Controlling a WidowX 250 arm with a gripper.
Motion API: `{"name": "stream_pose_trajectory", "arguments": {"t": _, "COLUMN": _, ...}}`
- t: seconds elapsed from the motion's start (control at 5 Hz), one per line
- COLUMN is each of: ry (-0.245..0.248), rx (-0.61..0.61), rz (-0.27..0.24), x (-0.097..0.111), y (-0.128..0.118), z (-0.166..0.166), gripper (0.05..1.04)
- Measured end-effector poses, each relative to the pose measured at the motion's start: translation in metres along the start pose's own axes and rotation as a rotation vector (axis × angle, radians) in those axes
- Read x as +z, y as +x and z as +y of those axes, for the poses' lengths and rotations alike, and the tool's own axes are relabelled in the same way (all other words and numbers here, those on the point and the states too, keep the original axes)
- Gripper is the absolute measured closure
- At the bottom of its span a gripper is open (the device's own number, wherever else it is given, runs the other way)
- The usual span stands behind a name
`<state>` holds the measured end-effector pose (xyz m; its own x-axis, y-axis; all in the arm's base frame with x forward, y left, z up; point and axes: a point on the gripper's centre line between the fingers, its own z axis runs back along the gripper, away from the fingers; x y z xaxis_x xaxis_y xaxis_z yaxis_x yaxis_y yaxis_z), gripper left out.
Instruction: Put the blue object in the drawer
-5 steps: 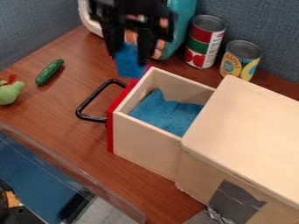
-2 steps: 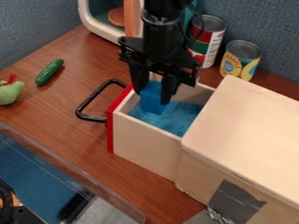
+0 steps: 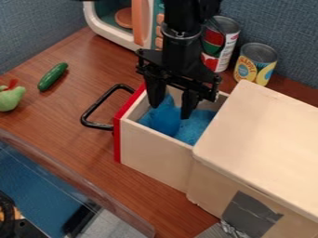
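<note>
"Where have you got the gripper [image 3: 171,113]?"

"I have it down over the drawer [image 3: 155,153], its tips inside, pointing down. Its two fingers stand apart."

"And the blue object [image 3: 166,122]?"

"In the drawer, low down by the fingertips, against the lighter blue cloth [image 3: 199,123]. The blues run together, so I can't make out all its edges from here."

"How far out is the drawer?"

"It sticks out of the wooden box [image 3: 261,125], with the black handle [image 3: 98,125] on its red front. I see grey tape [image 3: 249,214] on the box's side."

"What else is on the desk [image 3: 68,107]?"

"Behind the drawer I have two cans, a red and green one [image 3: 218,46] partly behind the arm and a yellow-labelled one [image 3: 255,62] near it. A toy microwave [image 3: 102,32] stands at the back. Over by the left edge of my view there's a cucumber [image 3: 53,76], and near it a green toy [image 3: 9,99] with a red top."
</note>
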<state>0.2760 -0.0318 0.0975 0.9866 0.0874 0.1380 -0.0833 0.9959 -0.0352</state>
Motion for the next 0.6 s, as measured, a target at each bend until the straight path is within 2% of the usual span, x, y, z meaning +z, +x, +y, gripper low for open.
{"name": "stream_pose_trajectory", "arguments": {"t": 0.2, "ry": -0.013, "rx": -0.088, "rz": 0.028, "x": 0.004, "y": -0.002, "z": 0.000, "gripper": 0.077}}
{"name": "stream_pose_trajectory", "arguments": {"t": 0.4, "ry": -0.020, "rx": -0.178, "rz": 0.062, "x": 0.015, "y": -0.002, "z": 0.020, "gripper": 0.078}}
{"name": "stream_pose_trajectory", "arguments": {"t": 0.6, "ry": 0.042, "rx": -0.193, "rz": 0.007, "x": 0.045, "y": -0.006, "z": 0.055, "gripper": 0.084}}
